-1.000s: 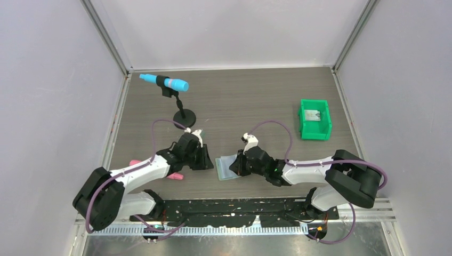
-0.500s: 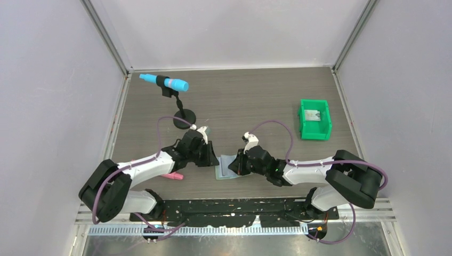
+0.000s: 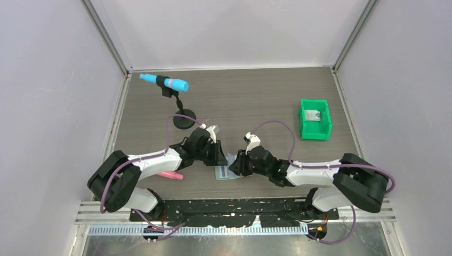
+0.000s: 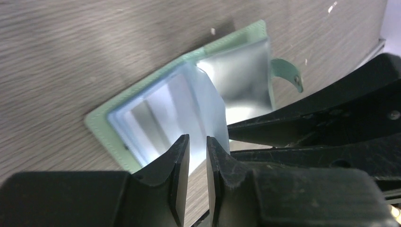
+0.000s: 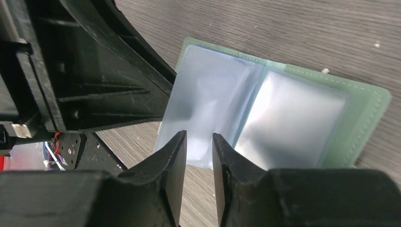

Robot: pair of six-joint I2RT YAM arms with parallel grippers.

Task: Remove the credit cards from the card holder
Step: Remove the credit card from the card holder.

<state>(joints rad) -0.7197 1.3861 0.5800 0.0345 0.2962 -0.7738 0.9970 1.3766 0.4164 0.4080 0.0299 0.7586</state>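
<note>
The card holder (image 3: 226,171) lies open on the table between my two grippers. It is pale green with bluish see-through panels, and shows in the left wrist view (image 4: 189,94) and the right wrist view (image 5: 293,118). One loose panel is lifted. My left gripper (image 3: 219,158) reaches it from the left, jaws a narrow gap apart at the panel edge (image 4: 197,142), nothing clearly between them. My right gripper (image 3: 235,166) reaches it from the right, jaws also narrowly apart over the panels (image 5: 199,142). I cannot tell cards inside the pockets. One pale credit card (image 3: 313,115) lies in the green bin.
The green bin (image 3: 323,130) stands at the right. A blue microphone (image 3: 164,82) on a black stand with a round base (image 3: 183,121) stands at the back left. A pink object (image 3: 171,175) lies under the left arm. The two grippers are close together.
My left gripper has moved right, from beside the card holder to its left edge. The right gripper has stayed at the holder's right side.
</note>
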